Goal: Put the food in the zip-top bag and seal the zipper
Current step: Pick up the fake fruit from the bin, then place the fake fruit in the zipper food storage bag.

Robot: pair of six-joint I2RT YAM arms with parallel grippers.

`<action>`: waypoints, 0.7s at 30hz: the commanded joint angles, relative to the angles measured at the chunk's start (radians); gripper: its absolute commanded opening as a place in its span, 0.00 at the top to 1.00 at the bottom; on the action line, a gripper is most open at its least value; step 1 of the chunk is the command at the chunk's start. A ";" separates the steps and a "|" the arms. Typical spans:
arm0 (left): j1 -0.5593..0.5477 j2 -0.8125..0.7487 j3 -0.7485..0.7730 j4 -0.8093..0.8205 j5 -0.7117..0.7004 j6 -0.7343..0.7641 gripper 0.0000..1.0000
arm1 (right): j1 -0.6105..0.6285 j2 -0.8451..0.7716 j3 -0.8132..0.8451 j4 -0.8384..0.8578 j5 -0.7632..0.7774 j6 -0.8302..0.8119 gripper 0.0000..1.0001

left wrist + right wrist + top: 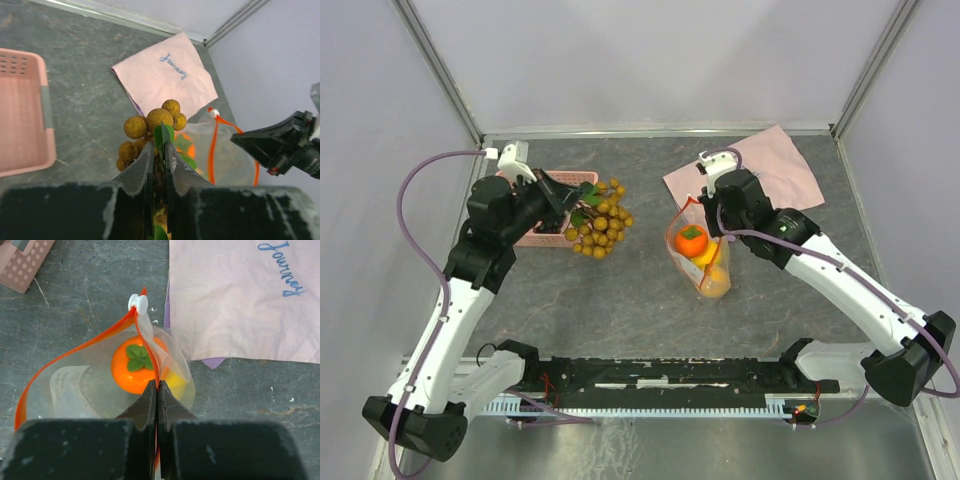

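Note:
My left gripper (159,150) is shut on the leafy stem of the tan-brown berry cluster (159,119). The cluster (600,230) hangs just right of the pink basket, left of the bag. The clear zip-top bag (705,260) stands at the table's middle. Inside it are a persimmon (132,365), a lemon (705,257) and an orange (716,284). My right gripper (157,387) is shut on the zipper (153,360) at one side of the mouth and holds it up. The mouth gapes open. A white slider (138,302) sits at its far end.
A pink basket (535,238) stands at the back left, partly under my left arm. A pink cloth with blue writing (770,165) lies behind the bag at the back right. Grey walls close in the table on three sides.

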 commanded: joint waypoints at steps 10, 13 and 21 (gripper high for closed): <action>-0.313 -0.064 -0.108 0.272 -0.241 -0.259 0.97 | 0.057 0.069 0.068 0.031 0.060 0.058 0.98; -0.375 -0.062 -0.135 0.330 -0.337 -0.291 0.97 | 0.064 0.072 0.071 0.033 0.059 0.080 0.98; -0.556 -0.038 -0.206 0.513 -0.631 -0.321 0.97 | 0.069 0.068 0.068 0.042 0.053 0.188 0.98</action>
